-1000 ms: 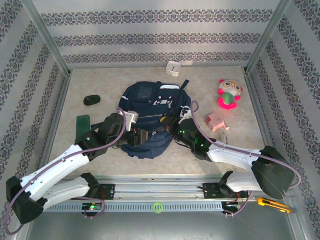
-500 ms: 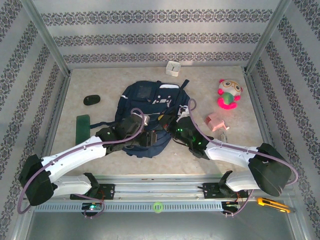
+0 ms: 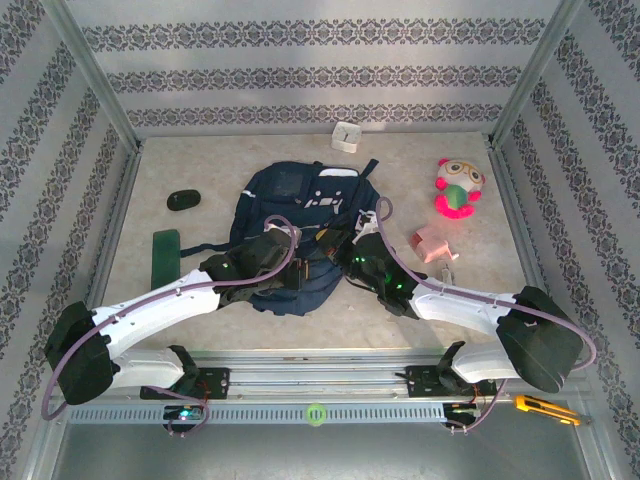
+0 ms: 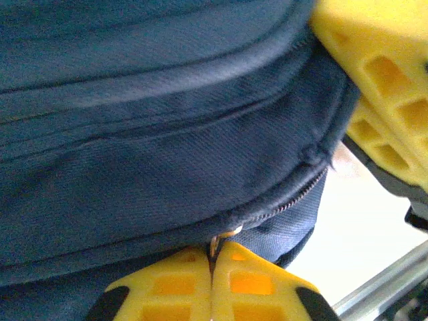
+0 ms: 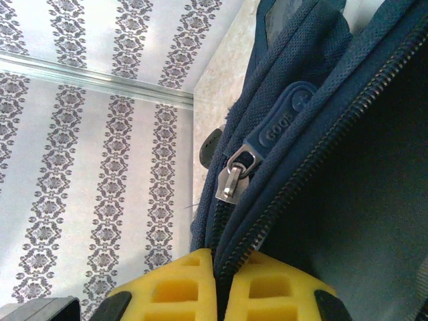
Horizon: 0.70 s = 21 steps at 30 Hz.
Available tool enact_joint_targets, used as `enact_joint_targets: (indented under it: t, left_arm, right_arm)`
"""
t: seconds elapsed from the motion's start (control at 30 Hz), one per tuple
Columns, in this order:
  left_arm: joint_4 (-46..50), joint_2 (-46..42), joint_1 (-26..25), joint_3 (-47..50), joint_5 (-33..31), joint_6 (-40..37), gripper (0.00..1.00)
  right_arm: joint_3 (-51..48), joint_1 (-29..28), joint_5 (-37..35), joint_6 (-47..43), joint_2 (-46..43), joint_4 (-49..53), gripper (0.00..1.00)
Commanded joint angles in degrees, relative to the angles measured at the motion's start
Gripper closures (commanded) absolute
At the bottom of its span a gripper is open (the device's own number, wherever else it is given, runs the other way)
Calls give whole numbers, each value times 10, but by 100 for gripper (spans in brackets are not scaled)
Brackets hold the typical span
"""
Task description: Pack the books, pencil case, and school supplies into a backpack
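The navy backpack (image 3: 300, 205) lies flat in the middle of the table. My left gripper (image 4: 212, 259) is shut on a small metal zipper pull (image 4: 221, 240) at the backpack's lower seam. My right gripper (image 5: 221, 264) is shut on the fabric edge beside an open zipper, just below a metal slider with a blue rubber tab (image 5: 277, 127). In the top view both grippers meet over the backpack's near half, left (image 3: 292, 276) and right (image 3: 345, 250). A dark green book (image 3: 165, 250) lies to the left. The pale-pink pencil case (image 3: 435, 243) sits to the right.
A pink-and-green plush toy (image 3: 458, 187) is at the far right, a black oval object (image 3: 183, 200) at the far left, a small white box (image 3: 346, 135) by the back wall. A yellow knife (image 3: 545, 408) lies off the table, near right. My right gripper's yellow fingers (image 4: 388, 87) crowd the left wrist view.
My left arm moved a little right over the backpack's near half, and its jaws closed on the zipper pull. The right gripper kept its hold.
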<state>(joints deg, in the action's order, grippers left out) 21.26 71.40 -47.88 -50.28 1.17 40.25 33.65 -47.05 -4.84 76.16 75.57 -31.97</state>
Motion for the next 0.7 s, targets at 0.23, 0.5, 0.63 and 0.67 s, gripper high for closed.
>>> enact_joint_targets:
  t: [0.23, 0.5, 0.63, 0.67]
  left_arm:
    - [116, -60, 25, 12, -101, -7, 100]
    - [182, -138, 95, 47, -128, -59, 100]
    - [172, -149, 150, 65, -112, -103, 100]
    - [167, -147, 162, 68, -107, -115, 100]
  right_arm:
    - [-2, 33, 75, -30, -45, -25, 100]
    - [-6, 109, 211, -34, -62, -9, 100]
    - [-3, 147, 289, -26, -59, -10, 100]
    - [-3, 159, 310, -24, -57, -11, 100]
